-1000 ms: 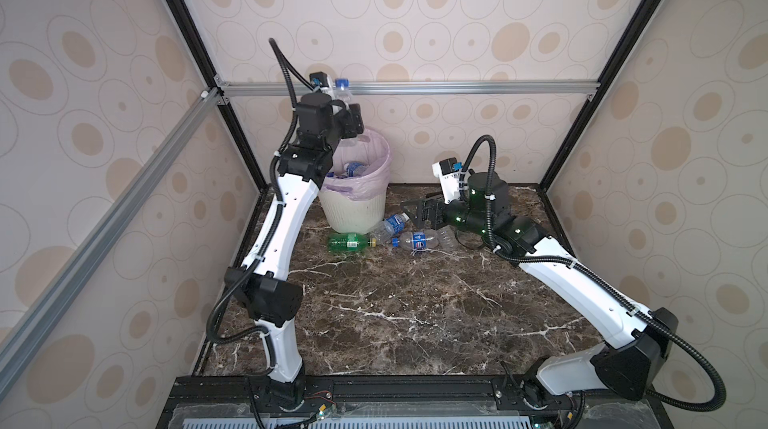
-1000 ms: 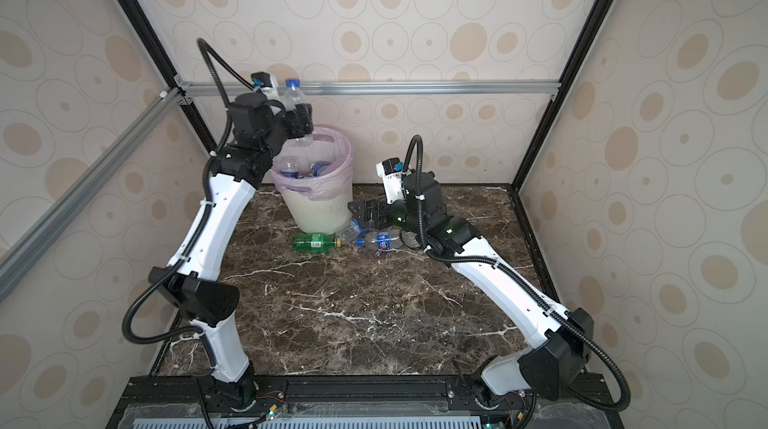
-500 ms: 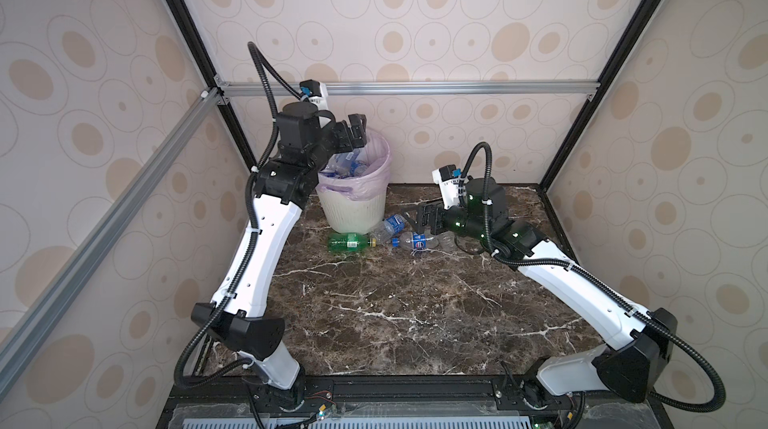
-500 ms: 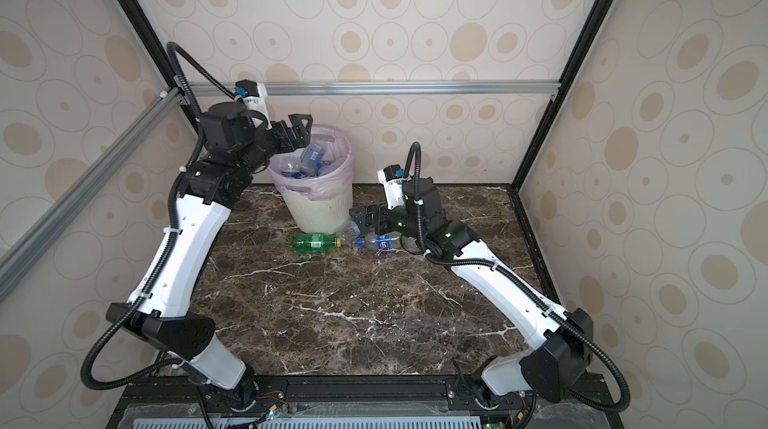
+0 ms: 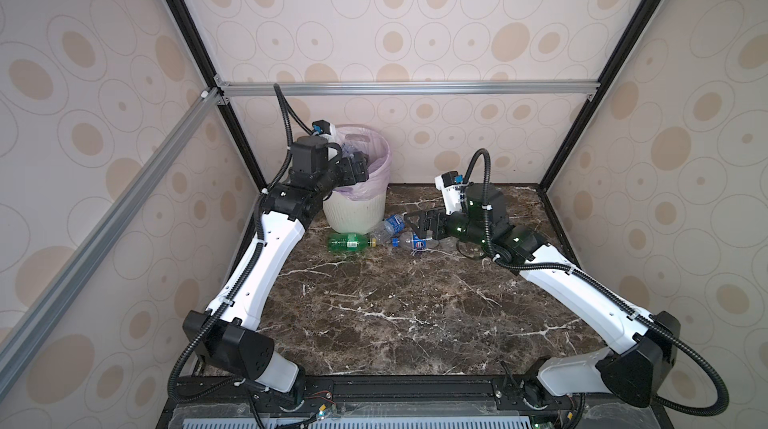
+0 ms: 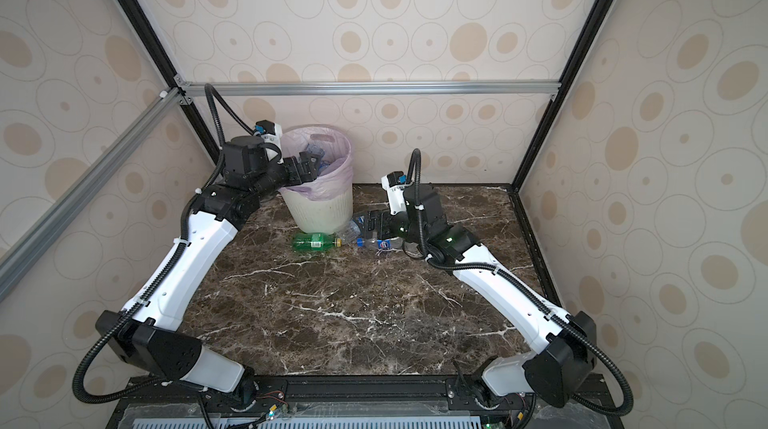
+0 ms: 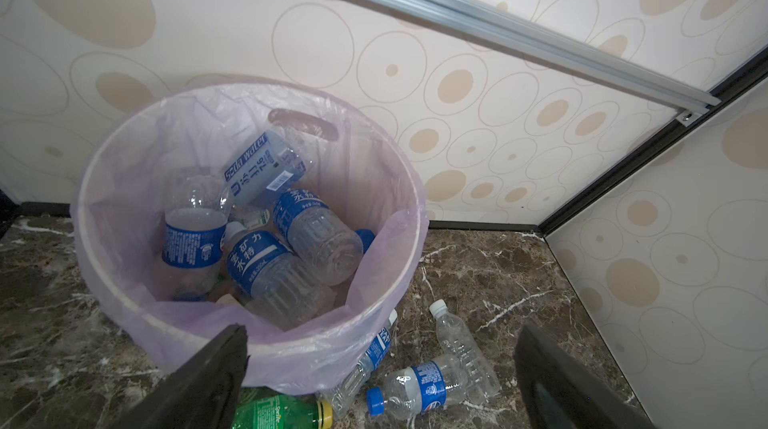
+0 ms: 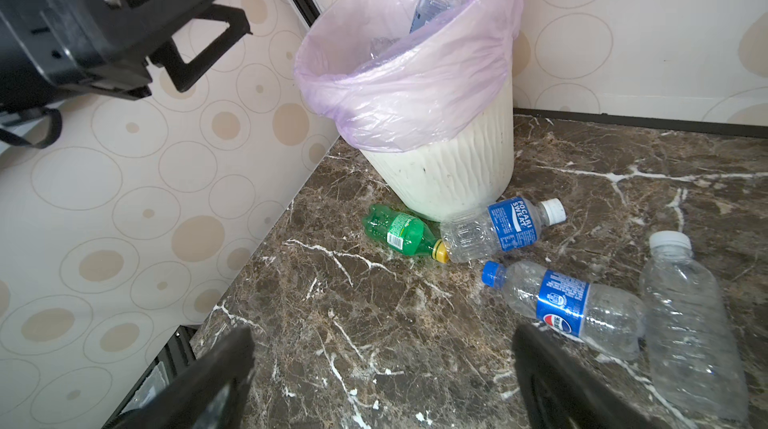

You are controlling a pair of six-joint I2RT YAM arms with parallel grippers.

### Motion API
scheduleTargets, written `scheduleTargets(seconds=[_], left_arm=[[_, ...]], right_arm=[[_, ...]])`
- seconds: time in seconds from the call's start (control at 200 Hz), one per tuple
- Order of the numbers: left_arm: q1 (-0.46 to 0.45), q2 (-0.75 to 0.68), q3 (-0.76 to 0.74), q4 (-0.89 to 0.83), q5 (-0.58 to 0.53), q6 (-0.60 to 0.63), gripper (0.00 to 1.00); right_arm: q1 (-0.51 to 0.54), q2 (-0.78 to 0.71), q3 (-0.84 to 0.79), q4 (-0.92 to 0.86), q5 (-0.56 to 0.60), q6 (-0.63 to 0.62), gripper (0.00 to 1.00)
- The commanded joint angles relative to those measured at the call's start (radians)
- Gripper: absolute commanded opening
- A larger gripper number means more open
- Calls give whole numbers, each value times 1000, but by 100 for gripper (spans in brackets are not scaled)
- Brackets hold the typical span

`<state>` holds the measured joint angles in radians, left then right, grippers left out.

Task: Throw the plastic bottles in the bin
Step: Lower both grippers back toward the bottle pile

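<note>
The bin (image 5: 356,215) (image 6: 318,215), white and ribbed with a pink bag, stands at the back left. Several plastic bottles (image 7: 266,240) lie inside it. My left gripper (image 5: 359,169) (image 7: 380,335) hangs open and empty over the bin's near rim. On the table by the bin's foot lie a green bottle (image 5: 347,241) (image 8: 399,231), a blue-labelled white-capped one (image 5: 388,226) (image 8: 498,227), a blue-capped one (image 5: 411,242) (image 8: 569,306) and a clear white-capped one (image 8: 690,323). My right gripper (image 5: 417,223) (image 8: 382,335) is open just right of them, high over the table, holding nothing.
Patterned walls close in the marble table (image 5: 395,314) at the back and on both sides. An aluminium rail (image 5: 407,88) runs across the back wall above the bin. My left gripper (image 8: 199,44) shows high beside the bin in the right wrist view.
My left gripper has let a bottle drop into the bin, opened fully and come down from above the bin to its rim. The right gripper has edged toward the bottles on the table.
</note>
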<state>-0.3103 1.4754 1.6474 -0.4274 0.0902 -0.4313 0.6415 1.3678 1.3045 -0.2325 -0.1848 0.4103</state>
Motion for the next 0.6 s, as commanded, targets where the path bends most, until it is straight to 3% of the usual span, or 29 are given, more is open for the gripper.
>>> scheduleTargets(seconds=[0.0,0.165,0.335,0.595], left_arm=[[0,-92,-73,19,37,-32,99],[0,-173,-278,66,98,-84,99],[-13,-244,-552,221,230,-201,99],[-69,-306,-821,424,250,-345,99]], right_arm=[[8,-11,-24,-25,28,12,100],[-2,34,-21,-86,66,13,100],[-68,127,-22,-139,60,15,100],[-184,284,33,-189,17,-4,100]])
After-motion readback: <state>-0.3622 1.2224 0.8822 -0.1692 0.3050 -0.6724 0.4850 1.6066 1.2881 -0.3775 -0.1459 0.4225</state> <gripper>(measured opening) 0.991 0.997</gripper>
